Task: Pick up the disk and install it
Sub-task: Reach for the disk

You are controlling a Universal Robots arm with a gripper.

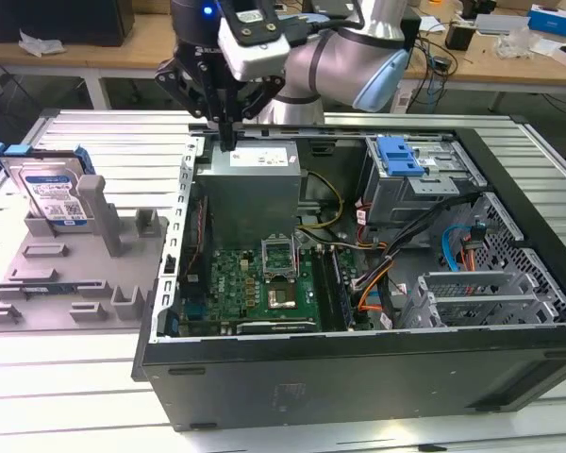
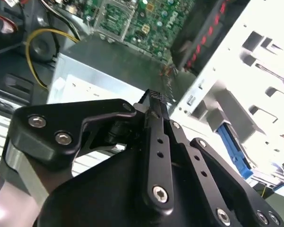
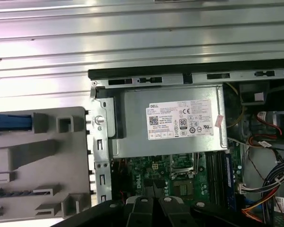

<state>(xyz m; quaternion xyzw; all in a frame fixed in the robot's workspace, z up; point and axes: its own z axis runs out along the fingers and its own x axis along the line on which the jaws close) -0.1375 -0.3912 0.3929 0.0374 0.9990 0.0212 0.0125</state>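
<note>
The disk (image 1: 52,193), a silver drive with a blue-and-white label in a blue carrier, stands tilted on the grey fixture (image 1: 66,274) at the exterior view's left, leaning by a grey post (image 1: 99,212). Its blue carrier edge (image 3: 9,123) shows in the first wrist view. My gripper (image 1: 228,142) hangs over the back corner of the open computer case, just above the power supply (image 1: 250,179), well to the right of the disk. Its black fingers (image 2: 154,101) are shut with nothing between them. In the first wrist view the gripper (image 3: 149,202) points down at the case.
The open computer case (image 1: 358,377) holds a green motherboard (image 1: 264,283), loose cables and a metal drive cage with a blue latch (image 1: 401,156). Ribbed metal table surface (image 1: 113,142) surrounds the case. Benches with clutter stand behind the arm.
</note>
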